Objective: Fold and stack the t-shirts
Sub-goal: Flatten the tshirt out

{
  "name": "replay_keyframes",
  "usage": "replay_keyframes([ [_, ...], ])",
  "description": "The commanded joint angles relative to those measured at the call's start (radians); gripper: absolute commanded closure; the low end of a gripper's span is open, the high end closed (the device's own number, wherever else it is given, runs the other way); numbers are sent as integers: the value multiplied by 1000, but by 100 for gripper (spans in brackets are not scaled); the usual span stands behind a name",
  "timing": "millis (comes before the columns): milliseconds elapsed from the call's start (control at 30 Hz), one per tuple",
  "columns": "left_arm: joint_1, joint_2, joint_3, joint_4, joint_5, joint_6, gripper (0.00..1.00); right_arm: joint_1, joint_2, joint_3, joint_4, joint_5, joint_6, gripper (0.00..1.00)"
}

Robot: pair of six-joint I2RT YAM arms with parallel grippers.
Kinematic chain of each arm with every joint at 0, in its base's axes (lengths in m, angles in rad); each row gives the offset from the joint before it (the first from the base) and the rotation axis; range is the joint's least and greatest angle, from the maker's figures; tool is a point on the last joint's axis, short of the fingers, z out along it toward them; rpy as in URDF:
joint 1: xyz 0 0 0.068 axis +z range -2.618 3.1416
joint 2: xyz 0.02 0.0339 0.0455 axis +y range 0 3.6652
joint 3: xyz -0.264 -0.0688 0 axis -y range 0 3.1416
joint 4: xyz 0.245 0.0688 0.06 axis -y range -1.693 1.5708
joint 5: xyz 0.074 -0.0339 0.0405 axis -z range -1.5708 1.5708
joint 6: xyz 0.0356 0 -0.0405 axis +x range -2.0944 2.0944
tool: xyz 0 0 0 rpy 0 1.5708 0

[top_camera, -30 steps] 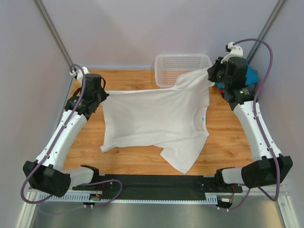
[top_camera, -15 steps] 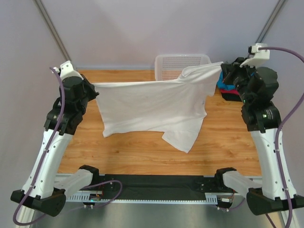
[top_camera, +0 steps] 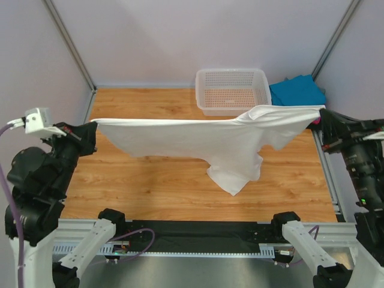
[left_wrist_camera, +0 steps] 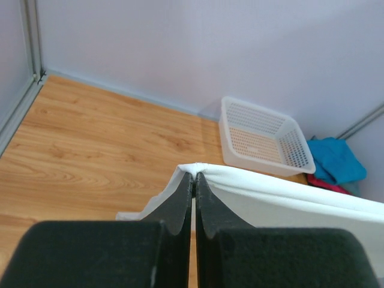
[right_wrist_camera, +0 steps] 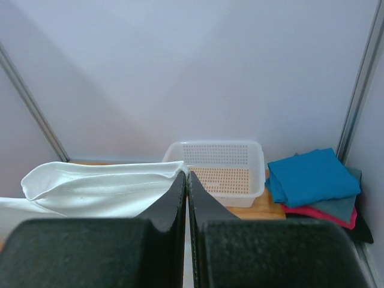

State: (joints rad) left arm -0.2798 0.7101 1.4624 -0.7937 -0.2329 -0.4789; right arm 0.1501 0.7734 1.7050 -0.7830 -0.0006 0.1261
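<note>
The white t-shirt point(top_camera: 198, 135) hangs stretched in the air across the table, its lower part drooping towards the near middle. My left gripper point(top_camera: 91, 125) is shut on its left corner; the pinched cloth shows in the left wrist view point(left_wrist_camera: 195, 173). My right gripper point(top_camera: 321, 113) is shut on its right corner, with the cloth point(right_wrist_camera: 102, 189) at the tips point(right_wrist_camera: 186, 173) in the right wrist view. A stack of folded shirts, teal-blue point(top_camera: 295, 90) on top, lies at the far right; red and grey layers point(right_wrist_camera: 324, 211) show under it.
A white plastic mesh basket point(top_camera: 232, 90) stands at the far middle of the wooden table point(top_camera: 150, 180), just behind the stretched shirt. Grey walls and metal posts close in the left, right and far sides.
Both grippers have risen and drawn outward and towards the near side, lifting the white t-shirt off the table and pulling it taut. The folded stack has come into view.
</note>
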Motion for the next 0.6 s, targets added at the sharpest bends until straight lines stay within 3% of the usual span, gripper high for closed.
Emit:
replay_keyframes([
  [0, 4, -63, 88, -111, 29, 48, 100, 2, -26, 113, -106, -33, -34, 100],
  [267, 5, -135, 237, -248, 72, 40, 100, -14, -71, 268, -183, -45, -31, 100],
  [400, 5, -72, 338, -308, 57, 54, 100, -17, -22, 256, -191, -61, -43, 100],
  [567, 5, 41, 248, -270, -57, 97, 100, -18, 113, 196, -165, 37, -63, 100],
])
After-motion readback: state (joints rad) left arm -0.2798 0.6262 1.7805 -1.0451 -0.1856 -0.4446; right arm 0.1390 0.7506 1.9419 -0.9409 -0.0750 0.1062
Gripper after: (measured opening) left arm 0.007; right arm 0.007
